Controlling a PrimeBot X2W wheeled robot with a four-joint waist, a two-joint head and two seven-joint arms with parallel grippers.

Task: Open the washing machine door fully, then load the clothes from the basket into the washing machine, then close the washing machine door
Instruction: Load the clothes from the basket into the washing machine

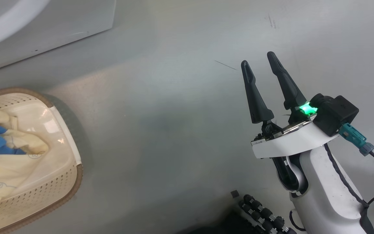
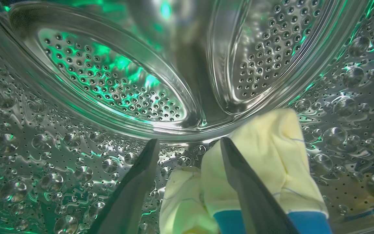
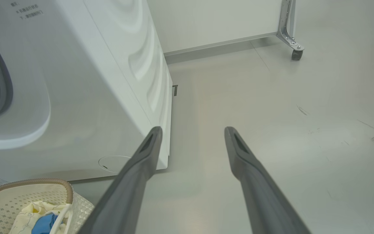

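Loading is in hand: the left gripper [image 2: 188, 143] is inside the steel drum [image 2: 109, 84], jaws wide, a cream blue-cuffed garment [image 2: 271, 156] lying loose around its right jaw; the right gripper [image 1: 257, 58] hangs parted and empty; more clothes [image 1: 2, 152] lie in the basket [image 1: 73, 175]; next, I'd say, the left arm backs out for them.

**Washer** [image 3: 86, 97]: white shell; its steel drum [image 2: 109, 84] is dotted with holes and round embossed bumps and streaked with green reflections. **Clothes** [image 2: 271, 169], inside the washer and in the basket [image 1: 60, 182] beside it: pale cream-yellow with bright blue patches and faint line-drawn figures. **Basket:** cream, perforated, brown-rimmed; floor [image 1: 174, 130] pale grey; right gripper [image 1: 257, 58] black, with a green light.
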